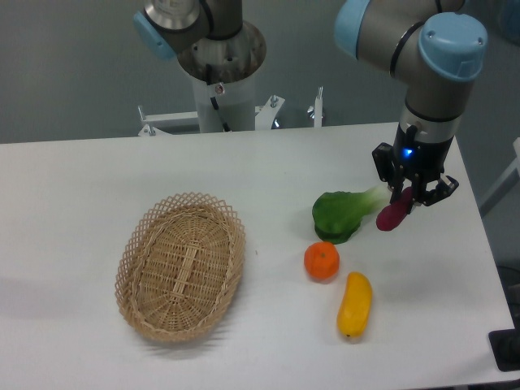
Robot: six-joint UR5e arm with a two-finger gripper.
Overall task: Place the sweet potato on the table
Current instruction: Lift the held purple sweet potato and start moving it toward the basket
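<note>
The sweet potato (393,214), a small dark magenta tuber, hangs tilted just over the white table (268,171) near its right side. My gripper (409,197) is shut on its upper end, the lower end poking out down-left. The potato sits right beside the stem of a green leafy vegetable (341,213). I cannot tell whether its tip touches the tabletop.
An oval wicker basket (181,265) lies empty at centre-left. A round orange fruit (322,262) and a yellow oblong vegetable (355,305) lie below the green vegetable. The table's right edge (479,236) runs close to the gripper. The arm's base (222,81) stands at the back.
</note>
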